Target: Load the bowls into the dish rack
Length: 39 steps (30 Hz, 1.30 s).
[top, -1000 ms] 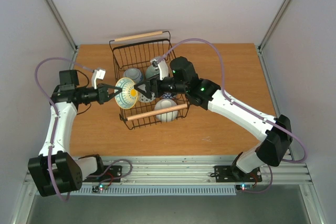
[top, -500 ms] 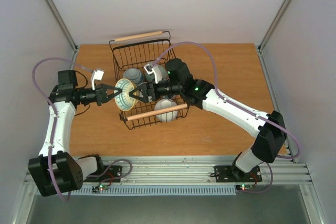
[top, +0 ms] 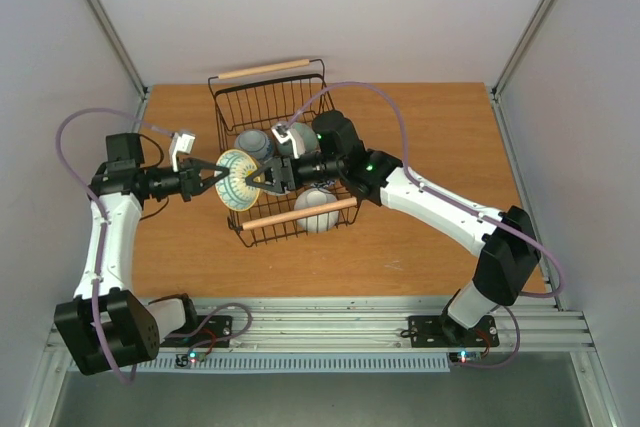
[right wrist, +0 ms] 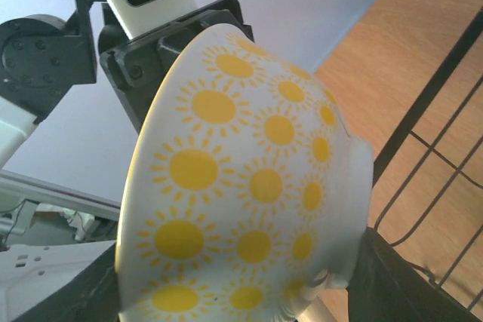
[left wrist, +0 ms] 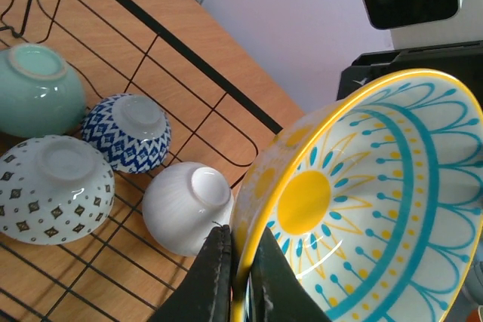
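**Yellow-rimmed bowl pinched at the rack's left edge, a second claw straddling it**

The sun-patterned bowl point(top: 238, 178) hangs in the air on its edge, at the left rim of the black wire dish rack point(top: 262, 102). It is not resting on the wires. Its inside, with a yellow centre and teal strokes, faces the left arm. Its outside, white with yellow suns, faces the right arm.

The left gripper point(top: 212, 179) is pressed tight on the bowl's rim. In the left wrist view its two fingers point(left wrist: 219, 277) sit on either side of the yellow lip, one inside and one outside.

The right gripper point(top: 262, 179) reaches across the rack from the other side with its jaws spread. In the right wrist view its dark fingers point(right wrist: 392, 277) flank the lower body and foot of the bowl. I cannot tell whether they press on it or merely stand close.

Five bowls lie upside down on the rack floor:
- a mint green bowl point(left wrist: 34, 88)
- a blue-and-white bowl point(left wrist: 128, 130)
- a white bowl with dark dots point(left wrist: 53, 186)
- a plain white bowl point(left wrist: 189, 205)
- a grey-blue bowl

The rack stands on the wooden table point(top: 430, 147), with its near wooden handle point(top: 298, 213) below the two claws.
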### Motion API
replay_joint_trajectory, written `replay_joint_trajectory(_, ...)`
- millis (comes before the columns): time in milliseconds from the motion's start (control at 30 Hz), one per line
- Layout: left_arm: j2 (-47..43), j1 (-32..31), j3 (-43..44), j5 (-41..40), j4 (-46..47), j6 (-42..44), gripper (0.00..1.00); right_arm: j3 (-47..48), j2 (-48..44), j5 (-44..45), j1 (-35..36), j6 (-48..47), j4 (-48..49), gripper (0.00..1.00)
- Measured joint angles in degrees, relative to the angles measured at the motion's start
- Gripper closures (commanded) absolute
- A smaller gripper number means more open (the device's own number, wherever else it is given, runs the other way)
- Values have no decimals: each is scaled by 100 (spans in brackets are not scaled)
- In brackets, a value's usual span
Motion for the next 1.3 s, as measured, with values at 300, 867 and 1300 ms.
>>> replay_joint_trajectory(300,0,-13,17,-234,61,-22,63,109,17,219,0,-267,-319,99)
replay_joint_trajectory(867,-87,-28,-39,-1963,909,-1438,26,2135,1027,3067,181,-2118,-3729,99)
replay_joint_trajectory(1300,-87,-26,-70,-2509,1038,-1639,26,3386,2498,4562,741,-2826,-5302,99)
